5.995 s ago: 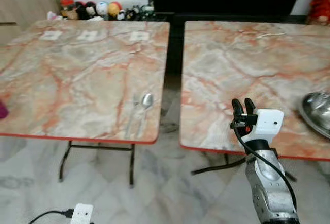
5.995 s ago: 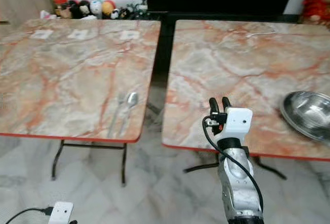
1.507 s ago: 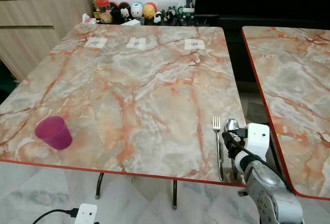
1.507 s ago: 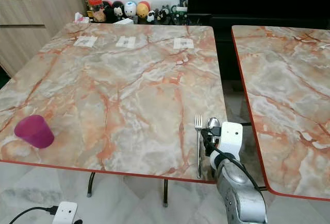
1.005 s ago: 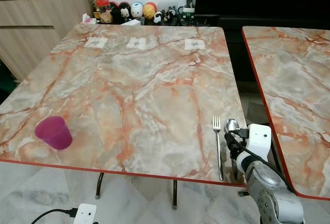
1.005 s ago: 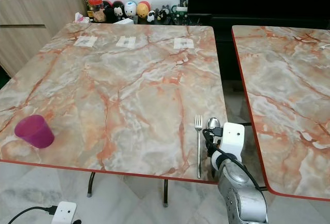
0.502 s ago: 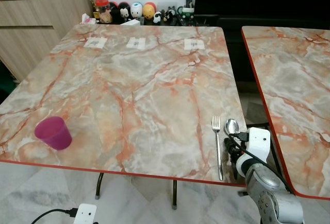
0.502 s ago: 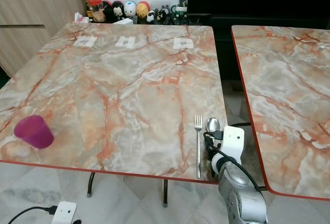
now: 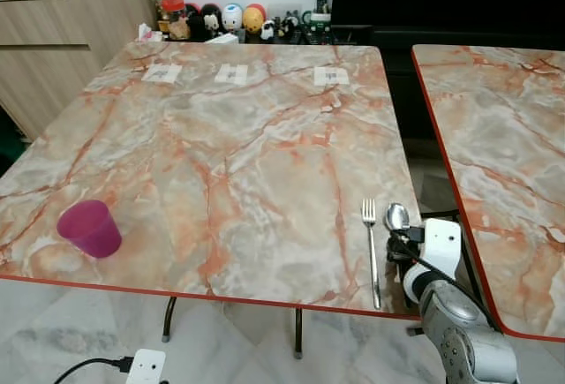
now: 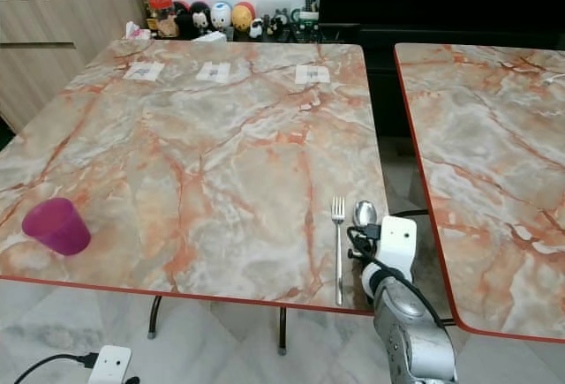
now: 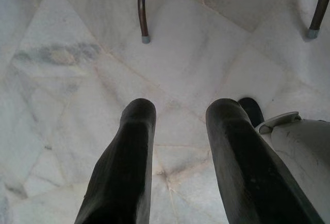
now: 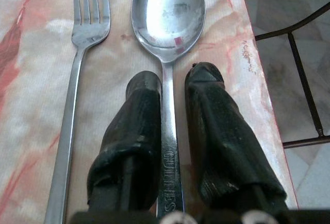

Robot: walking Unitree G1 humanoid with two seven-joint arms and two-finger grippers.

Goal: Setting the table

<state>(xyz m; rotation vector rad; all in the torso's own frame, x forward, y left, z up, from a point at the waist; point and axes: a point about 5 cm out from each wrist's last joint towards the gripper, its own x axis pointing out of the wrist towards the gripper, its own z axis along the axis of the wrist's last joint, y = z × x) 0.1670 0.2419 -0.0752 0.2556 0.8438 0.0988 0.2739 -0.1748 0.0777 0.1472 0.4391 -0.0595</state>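
The right gripper [image 12: 172,87] straddles the spoon [image 12: 167,23] handle, fingers not yet closed, at the table's [image 9: 221,137] near right edge beside the fork [image 9: 372,247]; next, seemingly, pinch and lift.

A marble-patterned table [image 10: 194,146] holds a pink cup [image 10: 56,225] near its front left edge. A fork [image 10: 338,247] and a spoon [image 10: 365,215] lie side by side near the front right corner. The right gripper [image 10: 364,247] rests over the spoon's handle. A second table [image 10: 494,137] stands to the right.
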